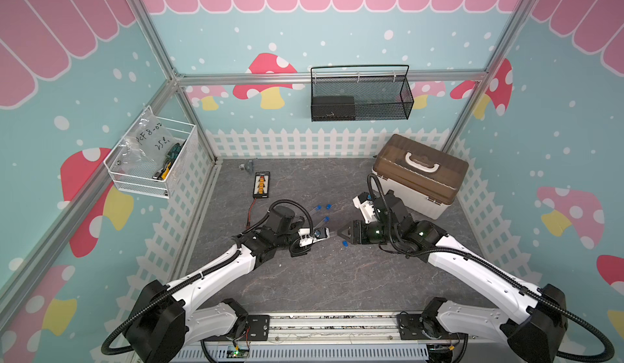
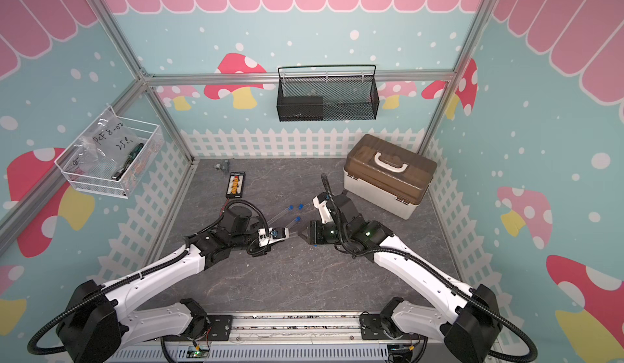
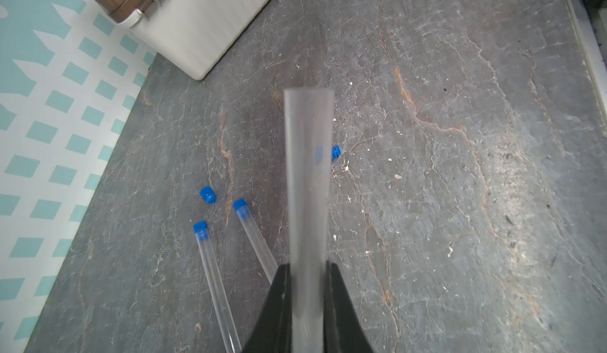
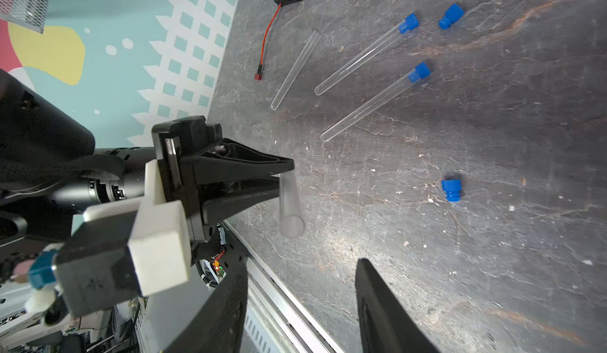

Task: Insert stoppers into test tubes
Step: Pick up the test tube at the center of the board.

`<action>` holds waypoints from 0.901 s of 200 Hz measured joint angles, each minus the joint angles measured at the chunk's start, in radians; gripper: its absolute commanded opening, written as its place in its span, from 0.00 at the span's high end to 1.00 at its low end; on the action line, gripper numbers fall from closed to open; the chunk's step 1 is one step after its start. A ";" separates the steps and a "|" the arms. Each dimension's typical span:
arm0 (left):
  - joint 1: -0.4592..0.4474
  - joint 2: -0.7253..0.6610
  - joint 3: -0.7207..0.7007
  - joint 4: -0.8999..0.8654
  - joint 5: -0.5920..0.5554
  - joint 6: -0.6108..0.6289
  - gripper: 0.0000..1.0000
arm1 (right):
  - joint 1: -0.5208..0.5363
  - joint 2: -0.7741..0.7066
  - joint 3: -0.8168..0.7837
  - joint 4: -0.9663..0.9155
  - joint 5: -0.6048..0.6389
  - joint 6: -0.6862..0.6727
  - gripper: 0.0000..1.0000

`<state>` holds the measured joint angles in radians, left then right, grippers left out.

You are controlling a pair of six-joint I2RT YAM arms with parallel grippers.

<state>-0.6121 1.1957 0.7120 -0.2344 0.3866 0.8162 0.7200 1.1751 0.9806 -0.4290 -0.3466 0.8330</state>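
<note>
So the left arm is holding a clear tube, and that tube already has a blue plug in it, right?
No. The left end effector is holding a clear tube, but that tube has no blue plug in it. The right wrist view shows its mouth open and empty.

The held tube point(image 3: 307, 177) is blurred and half hides a loose stopper point(image 3: 336, 152); a capped tube point(image 3: 215, 282) runs off the picture's edge.
</note>
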 measured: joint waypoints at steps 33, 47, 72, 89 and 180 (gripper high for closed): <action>-0.005 0.014 0.005 0.002 0.003 0.000 0.93 | 0.001 0.067 0.048 -0.010 -0.007 -0.002 0.54; -0.005 0.014 0.007 0.006 0.003 0.000 0.93 | 0.002 0.091 0.057 -0.014 -0.006 -0.003 0.55; -0.005 0.014 0.007 0.008 0.003 0.000 0.93 | 0.008 0.141 0.072 -0.027 -0.002 -0.006 0.57; -0.005 0.014 0.007 0.010 0.003 0.000 0.93 | 0.015 0.170 0.083 -0.034 -0.002 -0.008 0.59; -0.005 0.012 0.007 0.023 0.003 0.000 0.93 | 0.037 0.230 0.108 -0.026 -0.024 -0.007 0.69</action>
<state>-0.6174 1.2079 0.7189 -0.2115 0.3893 0.8162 0.7574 1.4052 1.0882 -0.4549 -0.3706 0.8261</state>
